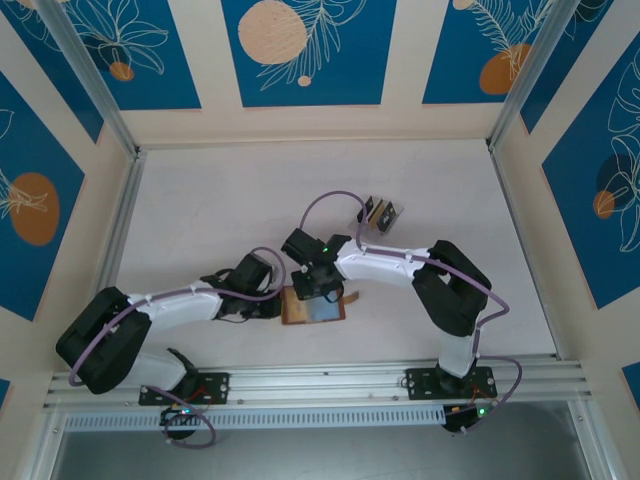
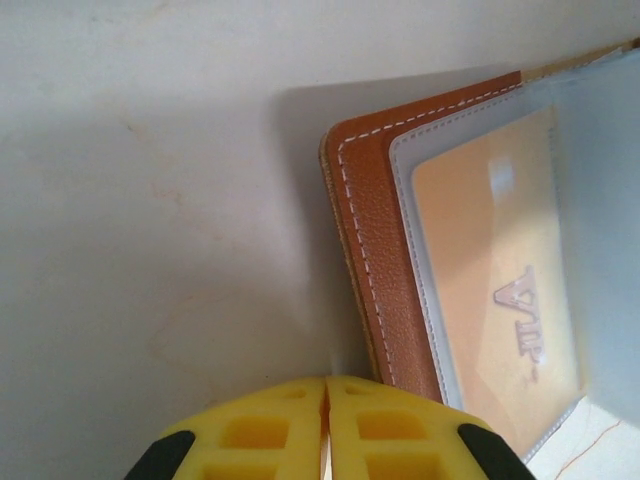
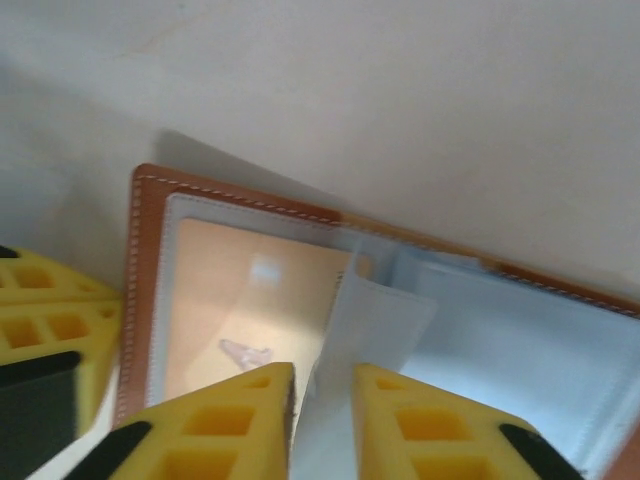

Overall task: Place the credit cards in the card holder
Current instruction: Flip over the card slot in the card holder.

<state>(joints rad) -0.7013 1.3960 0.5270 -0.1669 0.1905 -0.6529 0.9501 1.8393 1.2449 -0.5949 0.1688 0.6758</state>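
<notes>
Card holder (image 1: 295, 310): lies open, near centre of table (image 1: 250, 200); tan card (image 2: 490, 270) sleeved in its left page; left gripper (image 2: 327, 385) pressed together at its left edge; right gripper (image 3: 322, 375) slightly spread astride a raised clear sleeve (image 3: 370, 310).

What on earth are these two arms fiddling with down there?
Two robot arms are working on an open brown leather card holder lying on the table. The left gripper is shut and sits right at the holder's edge. The right gripper is slightly open around a clear sleeve leaf that stands up from the holder. One tan card sits inside a sleeve. A small object lies farther back, too small to identify.
</notes>
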